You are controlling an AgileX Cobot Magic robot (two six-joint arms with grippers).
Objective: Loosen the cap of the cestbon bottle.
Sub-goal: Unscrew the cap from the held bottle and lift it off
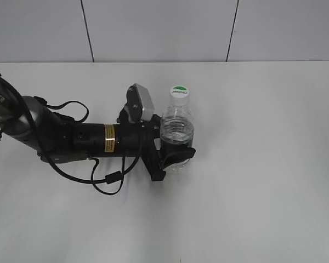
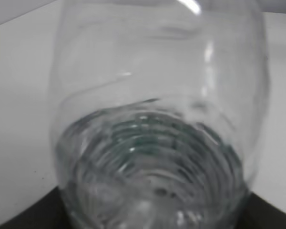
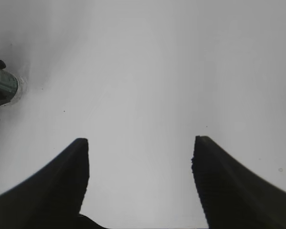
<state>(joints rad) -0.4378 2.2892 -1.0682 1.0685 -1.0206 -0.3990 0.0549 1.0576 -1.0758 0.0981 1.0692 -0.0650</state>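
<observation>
- Our left gripper [image 1: 174, 154] pinches the upright cestbon bottle [image 1: 177, 134] (cap [image 1: 179, 92] on top).
- Our right gripper [image 3: 140, 162] hangs spread wide above the table [image 3: 148, 71].

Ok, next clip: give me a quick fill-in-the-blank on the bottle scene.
1. The left gripper is shut on the ____.
2. The cap is still ____ the bottle.
3. The right gripper hangs ____ over the bare table.

Missing words: bottle; on; open
</observation>
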